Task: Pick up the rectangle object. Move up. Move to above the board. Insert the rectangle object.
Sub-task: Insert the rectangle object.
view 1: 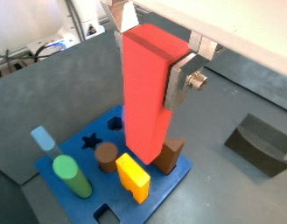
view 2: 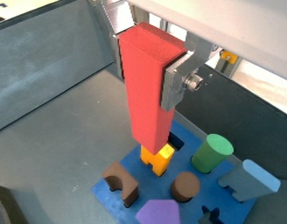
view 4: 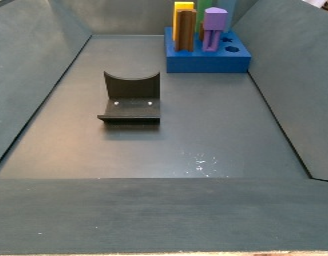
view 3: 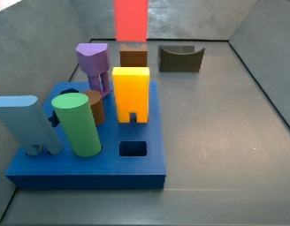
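In both wrist views the claw (view 1: 152, 54) is pinching the top of the red rectangle object (view 1: 146, 92), which hangs upright from it, one silver finger (view 1: 178, 83) flat against its side. Directly under the claw sits the dark-blue board (view 1: 181, 168).

Going left to right in a side view: a light-blue block (view 3: 24, 122) stands on the near left of the board (view 3: 88, 172), then a green cylinder (view 3: 77, 125), a purple peg (view 3: 92, 64) behind it, a brown peg (view 3: 91, 106), the orange-yellow notched block (view 3: 131, 97), and the open square hole (view 3: 133, 148) below the hanging bar's (view 3: 131, 19) line but nearer the camera. Off to the right, the fixture (view 3: 179, 58) stands on the floor.

The bar's lower end looks close to the yellow block (view 2: 160, 157). My concern: lowered from here, it could land on that block or the hole's rim instead, jamming or tilting in the grip. Whether it sits over the hole cannot be told.
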You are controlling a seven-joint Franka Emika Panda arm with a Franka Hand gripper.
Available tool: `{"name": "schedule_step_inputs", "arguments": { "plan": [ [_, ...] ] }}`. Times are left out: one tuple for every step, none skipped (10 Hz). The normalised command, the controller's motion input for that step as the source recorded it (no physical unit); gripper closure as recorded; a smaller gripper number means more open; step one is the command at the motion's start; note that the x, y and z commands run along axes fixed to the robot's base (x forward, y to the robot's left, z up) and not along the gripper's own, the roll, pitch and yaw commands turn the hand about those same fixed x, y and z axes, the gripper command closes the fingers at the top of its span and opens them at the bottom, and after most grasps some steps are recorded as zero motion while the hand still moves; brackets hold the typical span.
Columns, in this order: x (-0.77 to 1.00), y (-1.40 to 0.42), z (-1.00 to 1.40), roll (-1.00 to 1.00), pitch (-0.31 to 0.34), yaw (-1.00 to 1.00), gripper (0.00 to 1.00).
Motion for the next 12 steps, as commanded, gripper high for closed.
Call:
{"name": "schedule_step_inputs", "arguments": {
  "plan": [
    [0.00, -0.61, -0.17, 0.39, -0.011, 0.21, 1.00],
    [0.13, -0.63, -0.38, 0.37, -0.010, 0.16, 1.00],
    [0.17, -0.68, -0.44, 0.29, -0.027, 0.15, 1.00],
    [0.17, -0.73, -0.43, 0.22, -0.044, 0.17, 1.00],
    [0.21, -0.79, -0.36, 0.18, -0.044, 0.14, 1.00],
    [0.26, -0.79, -0.12, 0.10, -0.010, 0.13, 1.00],
    [0.27, -0.78, -0.02, 0.10, 0.000, 0.12, 1.00],
    [0.29, -0.65, -0.16, 0.10, 0.000, 0.07, 1.00],
    [0.20, -0.43, -0.48, 0.07, -0.056, 0.00, 1.00],
    [0.00, -0.30, -0.79, 0.10, -0.133, 0.00, 1.00],
    [-0.17, -0.36, -0.88, 0.11, -0.173, 0.00, 1.00],
    [-0.24, -0.33, -0.81, 0.01, -0.203, 0.00, 1.00]
  ]
}}
